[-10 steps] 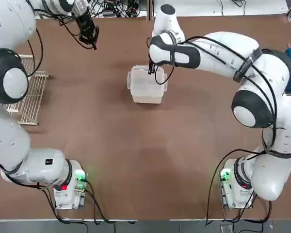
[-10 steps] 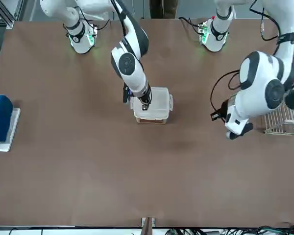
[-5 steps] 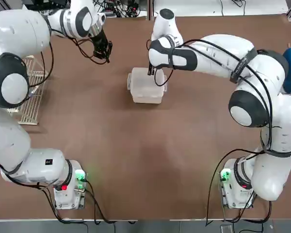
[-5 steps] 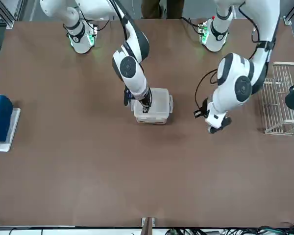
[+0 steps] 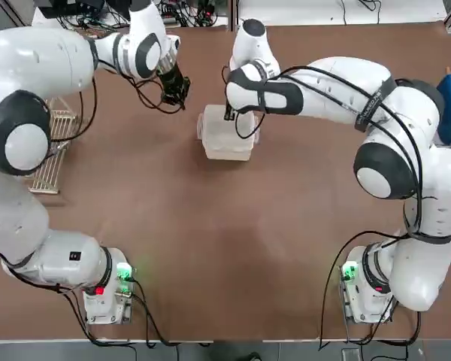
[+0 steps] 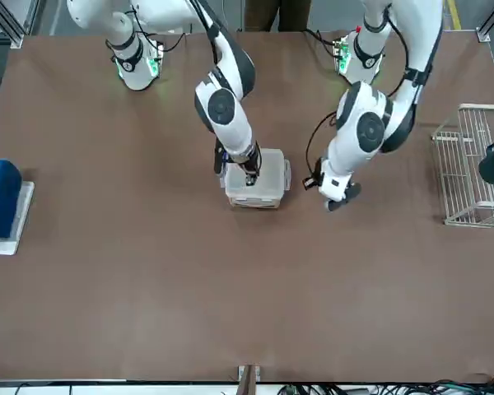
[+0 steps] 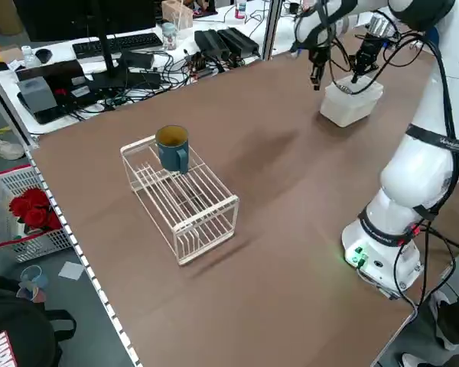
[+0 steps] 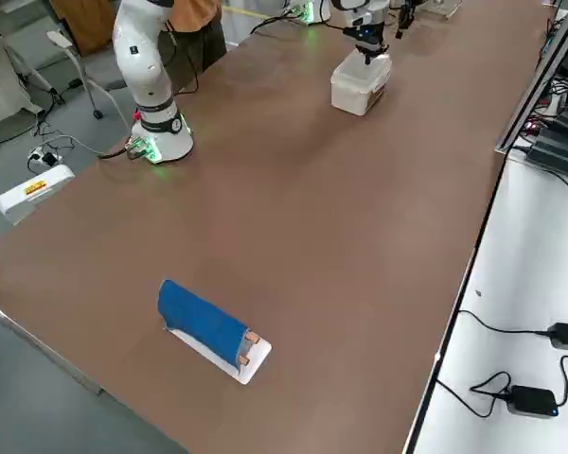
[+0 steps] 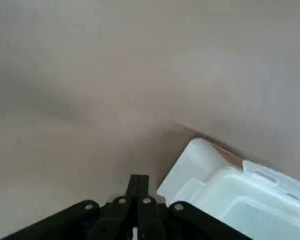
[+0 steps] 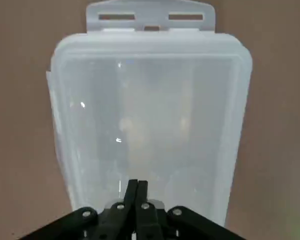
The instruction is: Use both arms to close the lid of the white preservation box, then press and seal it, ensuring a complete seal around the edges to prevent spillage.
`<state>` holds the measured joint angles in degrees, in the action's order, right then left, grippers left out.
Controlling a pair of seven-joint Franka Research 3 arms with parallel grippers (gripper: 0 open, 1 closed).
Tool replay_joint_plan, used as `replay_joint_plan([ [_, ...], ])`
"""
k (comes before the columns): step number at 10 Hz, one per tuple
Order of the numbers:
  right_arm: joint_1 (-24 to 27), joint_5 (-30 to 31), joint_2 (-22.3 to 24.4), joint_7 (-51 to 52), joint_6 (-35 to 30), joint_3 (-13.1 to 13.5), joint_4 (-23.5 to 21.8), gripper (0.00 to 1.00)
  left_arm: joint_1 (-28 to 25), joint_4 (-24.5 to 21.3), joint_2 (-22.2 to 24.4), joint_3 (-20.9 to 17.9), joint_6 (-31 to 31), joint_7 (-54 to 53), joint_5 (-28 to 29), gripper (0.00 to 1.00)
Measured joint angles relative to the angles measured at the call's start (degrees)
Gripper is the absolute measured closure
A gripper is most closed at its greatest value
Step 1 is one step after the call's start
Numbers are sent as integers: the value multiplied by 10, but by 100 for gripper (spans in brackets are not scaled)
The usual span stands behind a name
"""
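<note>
The white preservation box [image 5: 227, 138] stands on the brown table, far of centre, with the lid [image 10: 145, 120] lying flat on top of it. My right gripper [image 5: 230, 113] is shut, and its tips rest on the lid at the box's far edge [image 6: 250, 173]. In the right wrist view the shut fingertips [image 10: 136, 187] sit over the lid, and a latch tab [image 10: 150, 17] sticks out at the opposite end. My left gripper [image 5: 179, 96] is shut on nothing and hangs just off the box's left side [image 6: 335, 196]. The left wrist view has a box corner [image 9: 210, 175] beside its fingertips [image 9: 138, 184].
A white wire rack [image 5: 49, 150] stands at the table's left edge, with a blue mug [image 7: 172, 145] on its end. A blue block on a white base [image 6: 4, 202] lies at the right edge. Cables and desk gear [image 7: 161, 53] crowd the far side beyond the table.
My left arm has swung in from the far left and brought its shut gripper close to the box's left side. The right gripper has shifted slightly along the lid's far edge.
</note>
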<state>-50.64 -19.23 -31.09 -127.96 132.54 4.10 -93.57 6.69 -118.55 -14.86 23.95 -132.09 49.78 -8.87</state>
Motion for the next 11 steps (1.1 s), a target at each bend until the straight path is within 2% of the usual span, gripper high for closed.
replay_joint_plan([
  [4,-3,0,-3,-2,15,-12,0,97,33,-43,-5,0,-79,36,0,99],
  [11,-3,0,-4,-6,20,-15,0,97,55,-63,-9,0,-125,53,0,99],
])
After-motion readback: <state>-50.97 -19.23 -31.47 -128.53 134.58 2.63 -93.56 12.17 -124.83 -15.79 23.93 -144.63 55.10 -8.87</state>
